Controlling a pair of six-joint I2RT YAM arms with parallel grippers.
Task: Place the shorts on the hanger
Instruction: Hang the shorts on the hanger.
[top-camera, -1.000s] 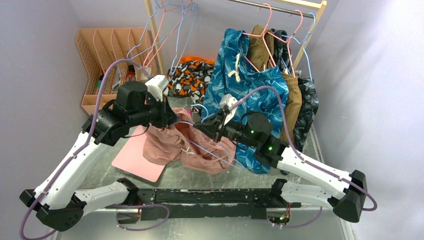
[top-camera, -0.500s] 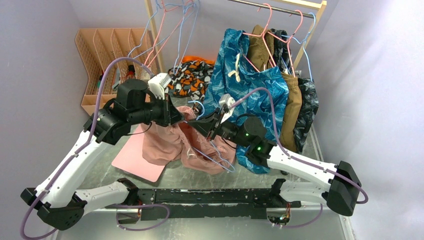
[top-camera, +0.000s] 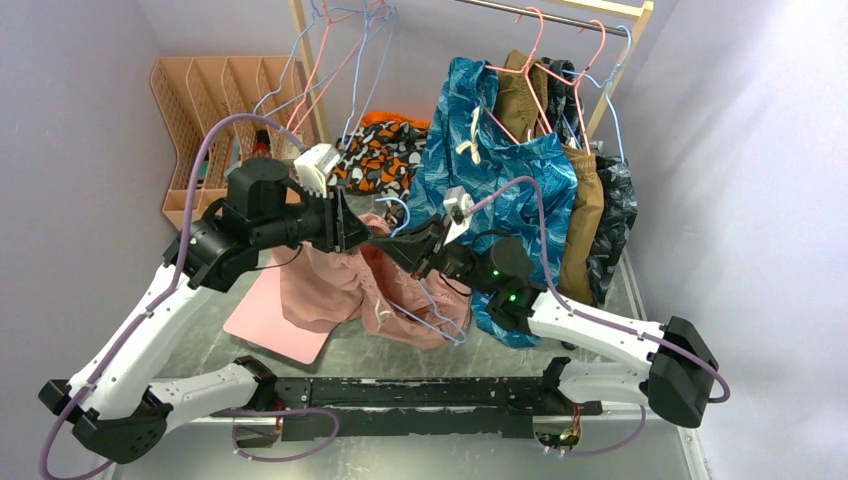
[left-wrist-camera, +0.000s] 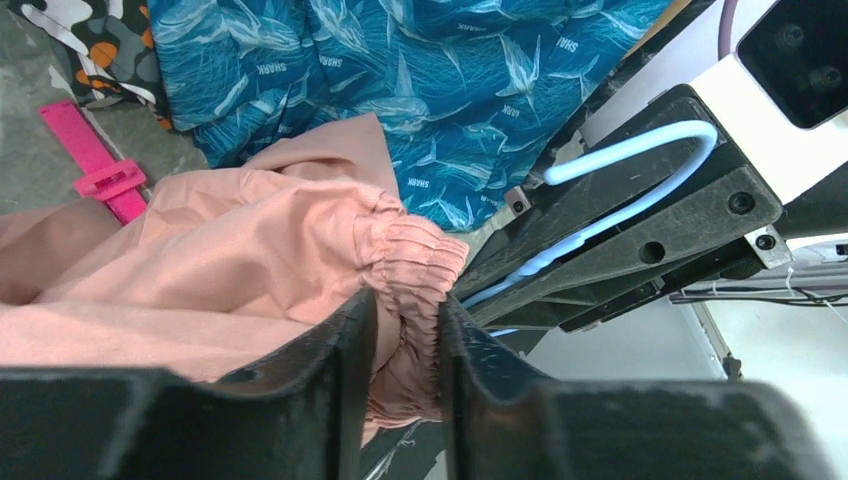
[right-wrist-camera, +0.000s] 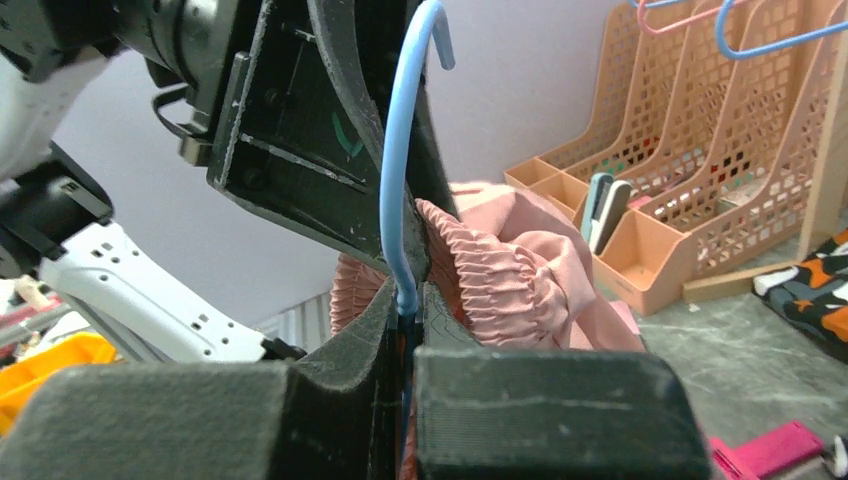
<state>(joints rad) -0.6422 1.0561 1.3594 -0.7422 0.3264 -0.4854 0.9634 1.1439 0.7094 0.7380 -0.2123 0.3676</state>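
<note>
Grey metal table (top-camera: 390, 358); both arms meet over its middle. Baggy dusty-pink fabric shorts (top-camera: 325, 290) hang bunched from the left arm's tip. Their lower folds slump on the table beside a flat pink board (top-camera: 270, 325), with a blue shark-print garment (top-camera: 500, 170) just behind.

Thin light-blue wire hanger (right-wrist-camera: 395, 180) is off the table too. Its hook is uppermost and its neck upright in the right wrist view. The triangle trails down toward the near edge across the shorts' right half, so the long axis slants over the fabric, not level.

Right gripper (right-wrist-camera: 407, 295) is clenched on the hanger's neck just below the hook. Left gripper (left-wrist-camera: 403, 308) has the gathered waistband bunched between slightly parted jaws, touching both inner faces. Can't tell if it is clamping or letting go.

Key relation: the waistband sits just beside the hanger's neck, on the left-arm side, with the grippers nose to nose. Left is nearer the shorts; right has the hanger. Judgement: the waistband has to get over a hanger arm, not the neck.

Versus a second ago: the right arm has swung in toward the left, the grippers are closer, and the shorts' left half is drawn up taller.
</note>
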